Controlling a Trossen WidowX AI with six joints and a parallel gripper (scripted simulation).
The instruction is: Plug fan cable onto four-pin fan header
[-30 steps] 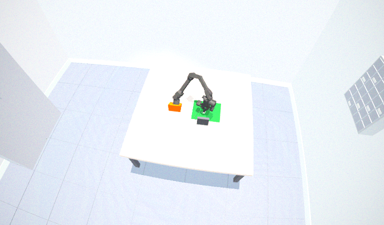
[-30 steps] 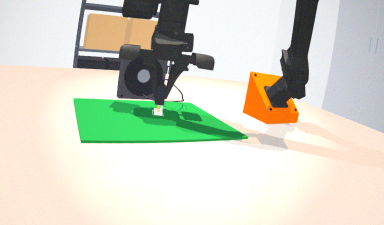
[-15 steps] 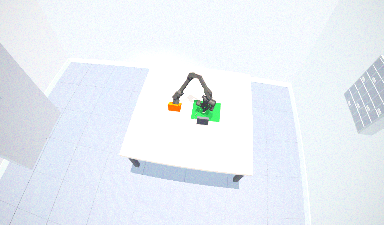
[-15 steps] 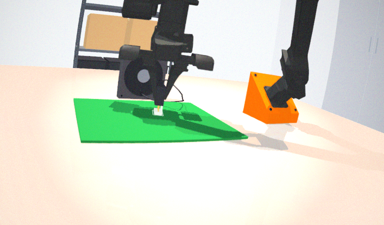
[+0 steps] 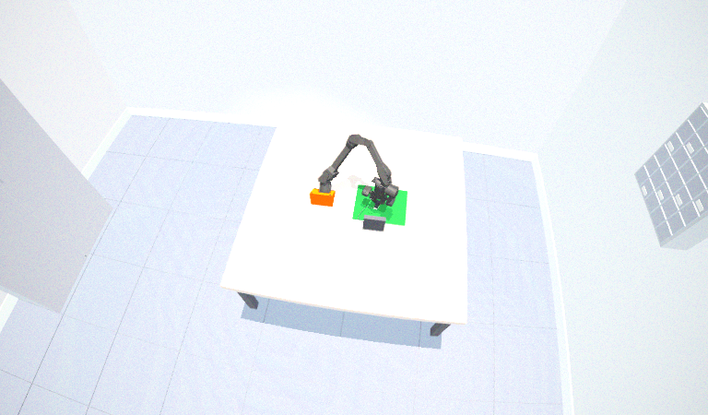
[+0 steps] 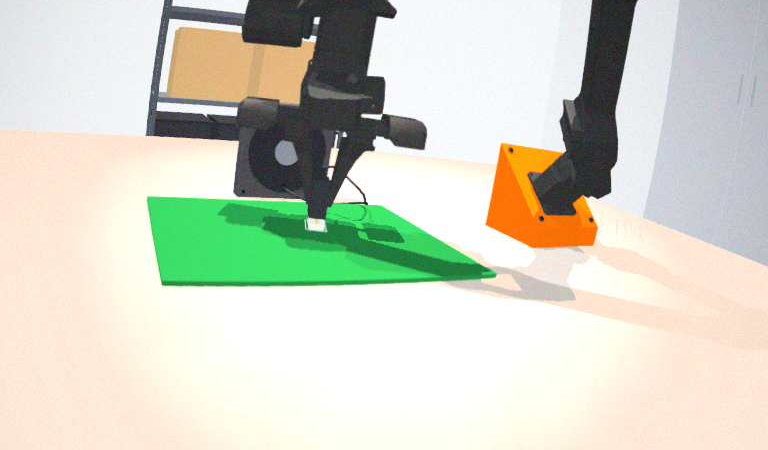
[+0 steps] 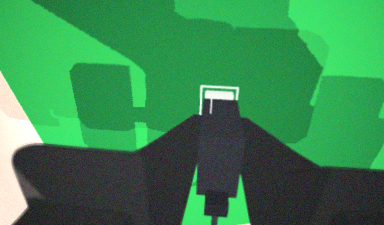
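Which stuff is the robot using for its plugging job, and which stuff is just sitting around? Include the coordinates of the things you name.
For the job:
- dark plug (image 7: 220, 155), between the fingers
- white header (image 6: 316, 225) (image 7: 219, 95)
- green board (image 5: 396, 209) (image 6: 226, 258) (image 7: 30, 70)
- fan (image 5: 373, 223) (image 6: 286, 153)

Just around:
- cardboard boxes (image 6: 212, 63)
- shelf rack (image 6: 152, 105)

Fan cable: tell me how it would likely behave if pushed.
The cable looks thin and loops freely, so it would probably flex rather than push. Its slender line suggests little weight. It curves beside the fan, so it seems unlikely to roll away.
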